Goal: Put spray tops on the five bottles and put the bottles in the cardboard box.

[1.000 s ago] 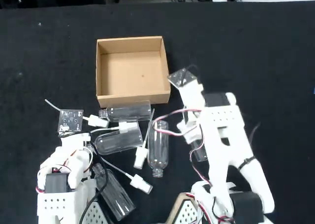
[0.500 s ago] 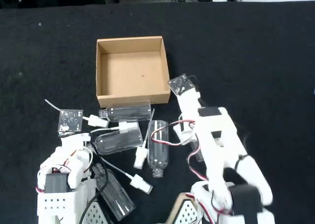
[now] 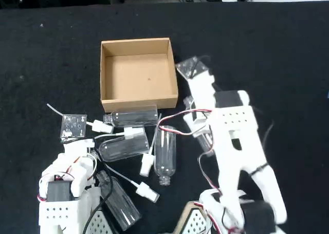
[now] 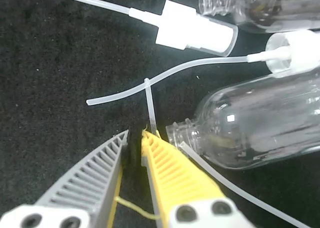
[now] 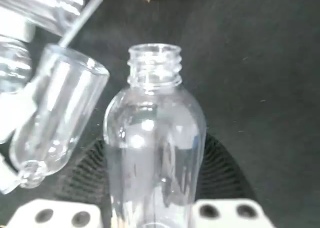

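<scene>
Right end effector (image 5: 155, 188): clamped on a clear uncapped plastic bottle (image 5: 155, 112), neck pointing away.
Advice: probably best to hold that neck steady for capping.
Left end effector (image 4: 134, 138): barely apart, holding nothing; a white plastic spray top (image 4: 195, 30) lies beyond its tips.
Brown cardboard box (image 3: 138, 99): farther off, ahead of both.

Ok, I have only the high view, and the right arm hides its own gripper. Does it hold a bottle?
Observer: Yes. In the right wrist view the right gripper is closed around a clear bottle.
Operator: Is the neck capped?
Observer: No. The threaded neck is open, with nothing on it.
Operator: And where is the left gripper?
Observer: The left gripper has its tips beside the open neck of a lying bottle.
</scene>
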Tool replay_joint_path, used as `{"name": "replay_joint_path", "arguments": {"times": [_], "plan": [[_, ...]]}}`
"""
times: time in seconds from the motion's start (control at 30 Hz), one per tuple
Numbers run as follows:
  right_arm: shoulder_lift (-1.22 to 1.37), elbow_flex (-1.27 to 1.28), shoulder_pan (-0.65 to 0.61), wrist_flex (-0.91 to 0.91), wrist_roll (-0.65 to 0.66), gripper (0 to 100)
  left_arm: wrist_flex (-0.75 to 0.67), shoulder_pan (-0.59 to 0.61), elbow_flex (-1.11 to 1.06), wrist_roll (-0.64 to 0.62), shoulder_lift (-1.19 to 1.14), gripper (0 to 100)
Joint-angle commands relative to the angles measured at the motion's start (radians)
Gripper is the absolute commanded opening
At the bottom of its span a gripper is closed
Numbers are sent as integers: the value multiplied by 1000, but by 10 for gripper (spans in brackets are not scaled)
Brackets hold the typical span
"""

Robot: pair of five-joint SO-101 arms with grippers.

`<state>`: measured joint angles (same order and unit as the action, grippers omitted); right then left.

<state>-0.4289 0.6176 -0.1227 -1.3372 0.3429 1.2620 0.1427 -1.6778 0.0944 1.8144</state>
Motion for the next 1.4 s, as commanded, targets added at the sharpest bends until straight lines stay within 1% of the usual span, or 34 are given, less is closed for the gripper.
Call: {"name": "replay_joint_path", "arguments": {"times": [0.0, 0.07, 0.13, 0.2, 0.27, 0.33, 0.47, 0.5, 0.6, 0.7, 0.83, 0.97, 1.07, 1.23, 1.37], "plan": [[-134, -147, -81, -115, -9, 81, -37, 53, 12, 12, 15, 33], [-145, -183, -135, -152, -11, 81, -100, 166, 71, 89, 15, 33], [-139, -219, -183, -169, -44, 81, -152, 288, 139, 176, 15, 33], [-130, -255, -209, -175, -74, 81, -192, 381, 183, 221, 15, 34], [-120, -271, -206, -175, -78, 81, -206, 453, 213, 245, 15, 34], [-111, -269, -167, -176, -77, 81, -207, 495, 222, 270, 15, 55], [-107, -236, -34, -164, -77, 81, -201, 504, 225, 253, 15, 205], [-107, -220, 0, -150, -77, 81, -199, 503, 228, 249, 15, 223], [-113, -133, 77, -83, -77, 82, -206, 501, 242, 256, -8, 204], [-113, -10, 107, 29, -78, 82, -199, 495, 288, 278, -83, 209], [-113, 110, 104, 133, -86, 82, -198, 452, 349, 342, -278, 210], [-114, 124, 104, 140, -124, 82, -199, 452, 435, 351, -485, 206], [-114, 96, 103, 124, -150, 82, -203, 470, 490, 351, -595, 206], [-114, 33, 100, 63, -161, 82, -207, 503, 512, 350, -701, 206], [-114, -25, 25, 31, -219, 82, -209, 516, 515, 356, -724, 206]]}}
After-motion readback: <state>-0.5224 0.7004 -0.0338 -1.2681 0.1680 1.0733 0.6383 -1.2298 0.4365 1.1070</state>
